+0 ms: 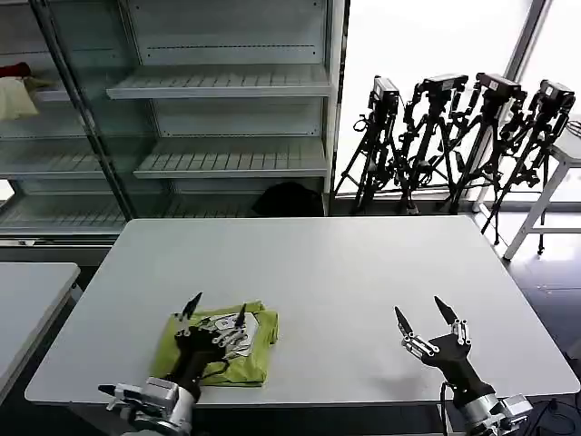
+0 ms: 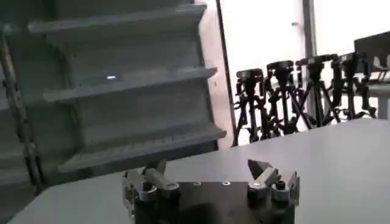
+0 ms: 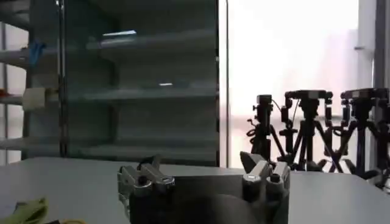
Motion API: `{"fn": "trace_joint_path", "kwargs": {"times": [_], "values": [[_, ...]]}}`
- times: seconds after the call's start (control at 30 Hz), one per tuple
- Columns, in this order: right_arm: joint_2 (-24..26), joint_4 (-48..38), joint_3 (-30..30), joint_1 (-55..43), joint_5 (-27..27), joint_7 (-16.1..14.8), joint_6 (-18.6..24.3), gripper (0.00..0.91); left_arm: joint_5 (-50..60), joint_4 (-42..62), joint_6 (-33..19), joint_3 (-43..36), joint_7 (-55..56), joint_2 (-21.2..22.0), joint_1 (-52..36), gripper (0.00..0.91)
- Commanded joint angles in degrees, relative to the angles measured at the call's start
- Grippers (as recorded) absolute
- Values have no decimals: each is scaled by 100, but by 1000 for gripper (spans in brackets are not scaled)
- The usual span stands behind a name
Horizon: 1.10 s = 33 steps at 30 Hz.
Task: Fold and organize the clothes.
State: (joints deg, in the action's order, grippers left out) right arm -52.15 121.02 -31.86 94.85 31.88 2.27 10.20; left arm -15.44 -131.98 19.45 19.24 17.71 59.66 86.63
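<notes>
Your left gripper (image 1: 217, 313) hovers with jaws spread wide, holding nothing, over the folded lime yellow-green thin-fabric T-shirt (image 1: 257, 341) near the white table's (image 1: 318, 272) front-left edge. Your right gripper (image 1: 424, 316) is likewise spread and empty, well apart.

A broad white rectangular table (image 1: 363, 272) stands in the middle of the room, with the corner of a second white table (image 1: 27, 300) just beside it on the left. Behind them rises a glass-fronted cabinet of pale slatted shelves (image 1: 218, 86). To its right, bright daylight pours through tall windows (image 1: 427, 41), against which a row of black camera tripods (image 1: 454, 136) leans.
</notes>
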Motion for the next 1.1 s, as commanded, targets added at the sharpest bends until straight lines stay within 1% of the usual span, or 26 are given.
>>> {"fn": "trace_joint_path", "kwargs": {"times": [0.03,0.1,0.2,0.4,0.6,0.83,1.1], "values": [[18,-40,-4,-3,26,-11,20,907,-1370,311,517,1856,-82,-254,995,907],[26,-63,7,-20,31,-8,23,907,-1741,432,594,1941,-78,-177,1072,907],[24,-67,44,-44,26,-10,24,907,-2010,468,741,1929,-98,-4,1100,907],[19,-81,55,-49,22,-7,30,907,-2019,442,826,1664,-376,273,1060,907],[29,-85,35,-9,17,-13,63,907,-2297,679,735,1685,-496,350,780,907],[3,-67,78,-12,-21,-25,60,907,-2457,995,456,1666,-800,509,549,907],[1,-56,64,7,-27,-27,58,907,-2626,1357,254,1683,-1072,639,355,907]]}}
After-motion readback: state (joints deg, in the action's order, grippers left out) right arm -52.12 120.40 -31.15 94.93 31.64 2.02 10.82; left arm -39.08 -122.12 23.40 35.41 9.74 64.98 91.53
